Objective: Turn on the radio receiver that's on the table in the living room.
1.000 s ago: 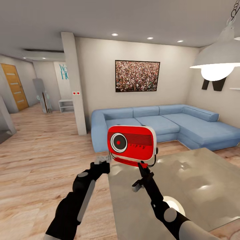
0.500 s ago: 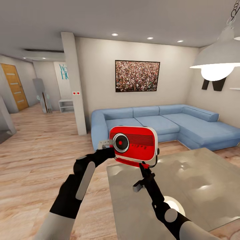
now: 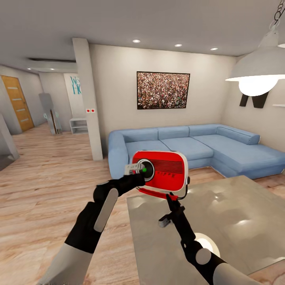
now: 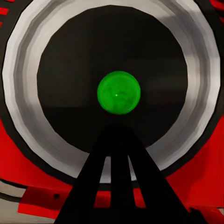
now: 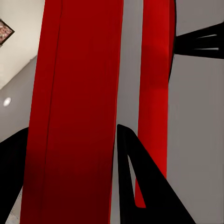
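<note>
radio receiver (image 3: pixel 164 171): red, white trim, held up in the air over the left side of the table (image 3: pixel 221 221), face toward the head camera
dial (image 4: pixel 112 88): round, black with grey ring, green dot (image 4: pixel 118 92) lit at its centre; in the head view the dot shows green at the left part of the radio face
right gripper (image 3: pixel 171 196): under the radio, fingers pinching the red bottom flange; right wrist view shows dark fingers (image 5: pixel 140 182) on either side of a red strip, clamped on it
left gripper (image 3: pixel 136 169): reaching in from the left, tip at the dial, touching or just short of the green dot, cannot tell which; left wrist view shows one dark fingertip (image 4: pixel 119 158) right below the dot; whether its fingers are spread or pressed together cannot be told
table: glossy grey top, low, right of centre in the head view
room: blue corner sofa (image 3: pixel 190 148) behind the radio, framed crowd picture (image 3: pixel 163 90) on the beige wall, white pendant lamp (image 3: pixel 259 69) upper right, wood plank floor (image 3: pixel 47 186)
</note>
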